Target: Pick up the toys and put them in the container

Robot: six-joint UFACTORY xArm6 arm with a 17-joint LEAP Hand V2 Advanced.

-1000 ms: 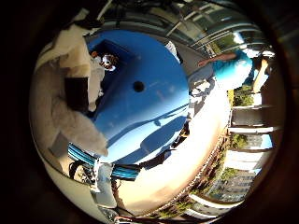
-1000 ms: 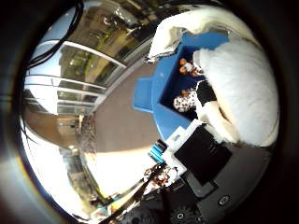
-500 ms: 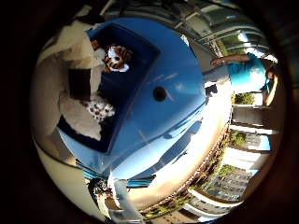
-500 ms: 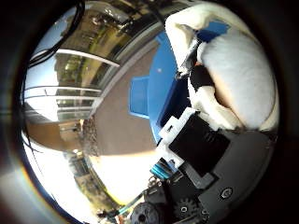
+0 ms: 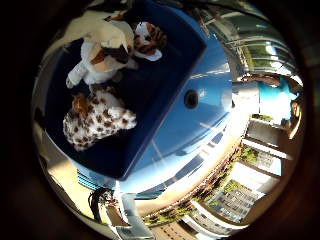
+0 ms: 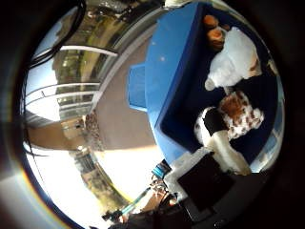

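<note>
A blue container [image 5: 200, 125] lies under my palm with three plush toys in it. A white toy with brown and black patches [image 5: 100, 57] rests beside an orange striped toy [image 5: 152, 37]. A leopard-spotted toy [image 5: 97, 122] sits apart from them on the container's floor. In the thumb side view, my right hand [image 6: 214, 164] hangs above the container, one white and black finger [image 6: 212, 131] reaching out straight over the spotted toy. Nothing is in the hand.
The container stands on a round blue table, and a blue seat shows beyond the table's edge. Glass panels and railings [image 6: 66, 76] run beyond the floor.
The white patched toy, held against my palm earlier, now lies in the container away from the hand. The views have shifted to look straight into the container.
</note>
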